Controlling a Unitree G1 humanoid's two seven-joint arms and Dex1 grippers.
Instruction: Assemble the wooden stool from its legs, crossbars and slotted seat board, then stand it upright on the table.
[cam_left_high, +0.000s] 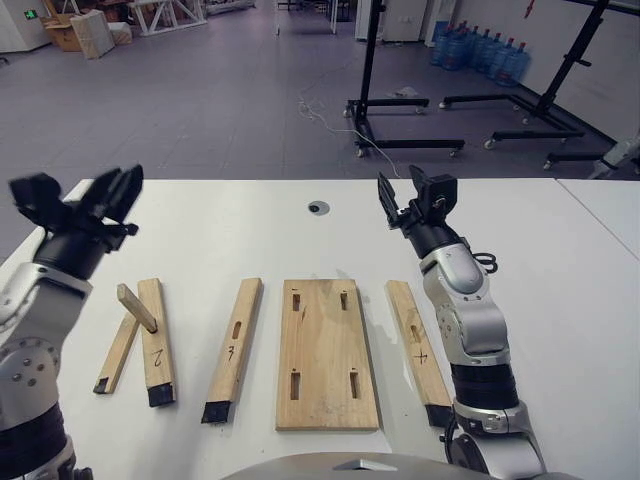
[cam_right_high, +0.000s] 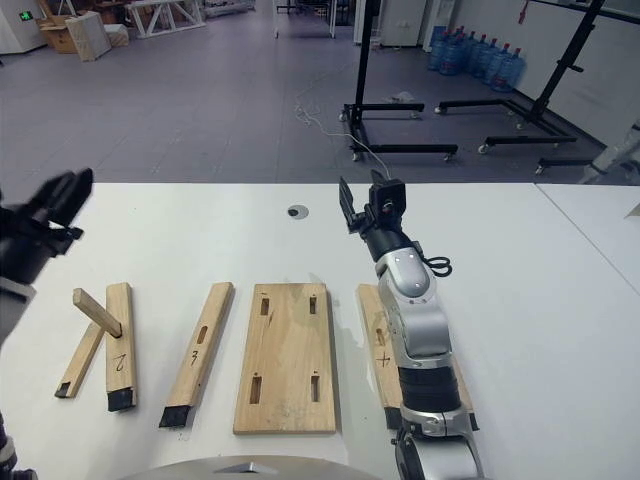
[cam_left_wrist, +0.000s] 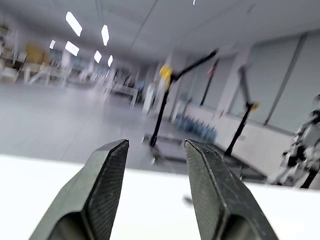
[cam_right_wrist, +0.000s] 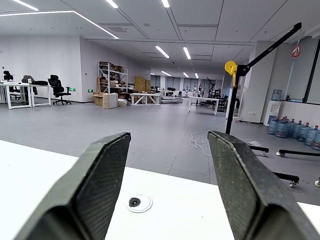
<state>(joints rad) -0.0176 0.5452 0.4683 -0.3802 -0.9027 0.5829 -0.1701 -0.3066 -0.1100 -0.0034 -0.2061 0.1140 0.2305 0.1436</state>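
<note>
From the left eye view, assembly has begun. The seat board (cam_left_high: 327, 352) lies flat on the tabletop (cam_left_high: 230, 230), slots up, with the other parts around it. Just left of the seat board lies the leg marked 3 (cam_left_high: 234, 345). Farther left lies the leg marked 2 (cam_left_high: 156, 340), with a thin bar (cam_left_high: 116, 355) touching its outer edge and a short bar (cam_left_high: 137, 307) standing up from the leg. Just right of the seat board lies another leg (cam_left_high: 410, 325). The left end effector (cam_left_high: 78, 190) hangs released above the parts left of the seat board. The right end effector (cam_left_high: 405, 195) is raised beyond the seat board's far right corner, also spread and holding nothing. The step in hand looks like another pick, so the next move probably calls for lowering onto a leg or bar.

In the right eye view, the right arm covers much of that right-side leg, hiding most of its near end. The left end effector is cut off at the frame edge.

In the left wrist view, both fingers (cam_left_wrist: 107, 185) stand apart over blurred tabletop.

In the right wrist view, the fingers (cam_right_wrist: 100, 185) are spread, and a round grommet (cam_right_wrist: 134, 202) sits beyond the seat board.
</note>
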